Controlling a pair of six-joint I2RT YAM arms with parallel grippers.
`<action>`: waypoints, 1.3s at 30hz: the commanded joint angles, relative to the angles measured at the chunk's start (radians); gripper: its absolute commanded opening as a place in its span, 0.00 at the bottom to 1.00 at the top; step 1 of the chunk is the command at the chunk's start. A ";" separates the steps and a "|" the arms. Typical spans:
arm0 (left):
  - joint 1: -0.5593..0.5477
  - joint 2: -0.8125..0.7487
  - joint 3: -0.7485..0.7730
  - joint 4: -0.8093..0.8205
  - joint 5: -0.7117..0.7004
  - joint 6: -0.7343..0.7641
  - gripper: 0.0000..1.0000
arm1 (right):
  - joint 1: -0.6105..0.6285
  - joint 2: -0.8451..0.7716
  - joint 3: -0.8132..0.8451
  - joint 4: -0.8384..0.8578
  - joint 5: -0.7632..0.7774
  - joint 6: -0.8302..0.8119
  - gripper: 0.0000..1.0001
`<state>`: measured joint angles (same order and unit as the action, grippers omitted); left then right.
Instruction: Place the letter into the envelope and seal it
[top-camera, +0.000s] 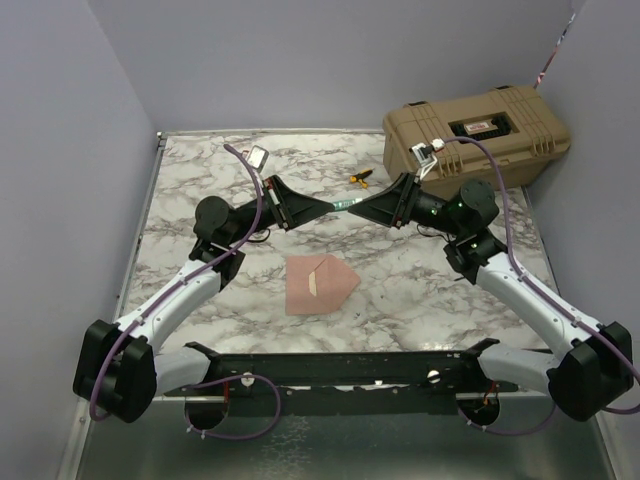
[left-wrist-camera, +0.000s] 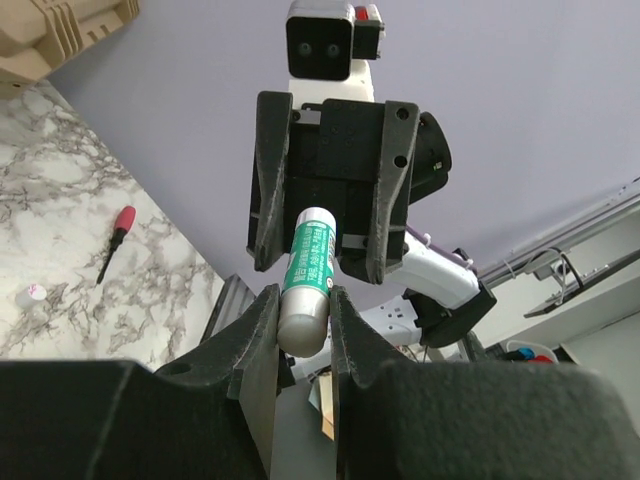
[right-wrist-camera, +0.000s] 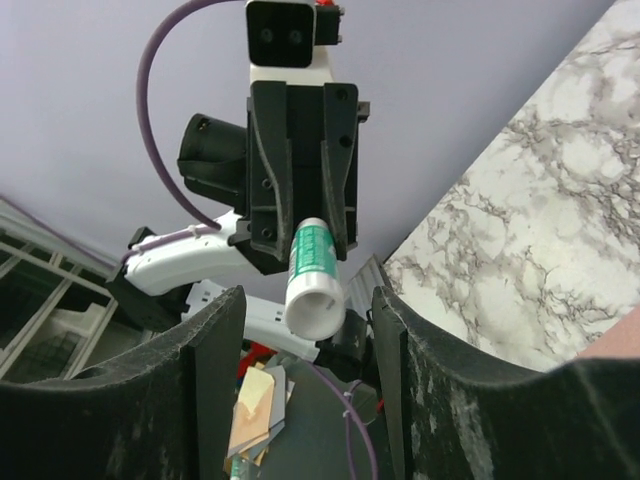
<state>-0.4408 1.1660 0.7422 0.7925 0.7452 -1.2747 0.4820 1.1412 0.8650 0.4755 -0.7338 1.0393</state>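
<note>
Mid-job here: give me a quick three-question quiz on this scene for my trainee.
1. True or false: the left end effector is shut on the glue stick.
2. Multiple choice: the envelope is A) lifted in the air, B) lying flat on the table between the two arms, C) standing on edge against the back wall.
3. Fill in: the right end effector has its fingers ___, one on either side of the stick's white end without gripping it.

Key: 1 true; 2 B; 3 open.
</note>
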 joint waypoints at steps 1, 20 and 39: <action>-0.020 0.005 0.015 0.047 -0.062 0.034 0.00 | -0.002 0.003 -0.013 0.115 -0.081 0.046 0.58; -0.108 0.034 -0.011 0.080 -0.205 0.061 0.00 | -0.002 0.027 -0.009 0.188 -0.095 0.093 0.56; -0.139 0.013 -0.015 0.080 -0.216 0.097 0.00 | -0.002 0.006 0.012 0.097 -0.037 0.058 0.23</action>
<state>-0.5716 1.2026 0.7414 0.8673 0.5514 -1.2079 0.4759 1.1725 0.8574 0.5606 -0.7910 1.0908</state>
